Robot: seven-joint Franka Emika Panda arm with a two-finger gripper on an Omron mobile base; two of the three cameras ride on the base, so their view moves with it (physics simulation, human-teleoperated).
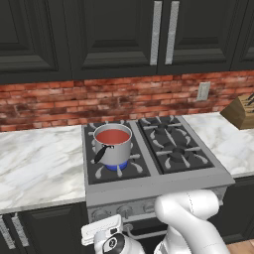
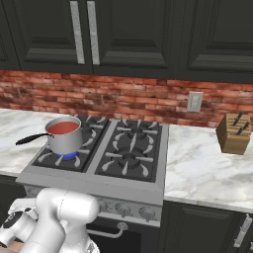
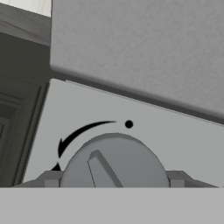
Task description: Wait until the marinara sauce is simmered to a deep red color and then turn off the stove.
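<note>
The red marinara sauce (image 1: 112, 136) fills a small steel saucepan with a black handle (image 1: 113, 146) on the front left burner of the stainless-steel gas stove (image 1: 163, 178), over a blue flame (image 1: 117, 167). The stove sits between white marble surfaces (image 1: 34, 163). Down at the control panel, the robot's hand (image 3: 113, 178) has its fingers (image 3: 51, 178) set either side of a round grey knob (image 3: 114, 162). Whether they actually clamp it, I cannot tell.

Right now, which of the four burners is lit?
The front left burner, the one under the steel saucepan of marinara sauce. A blue flame shows beneath the pan; the other three burners are bare and dark.
</note>
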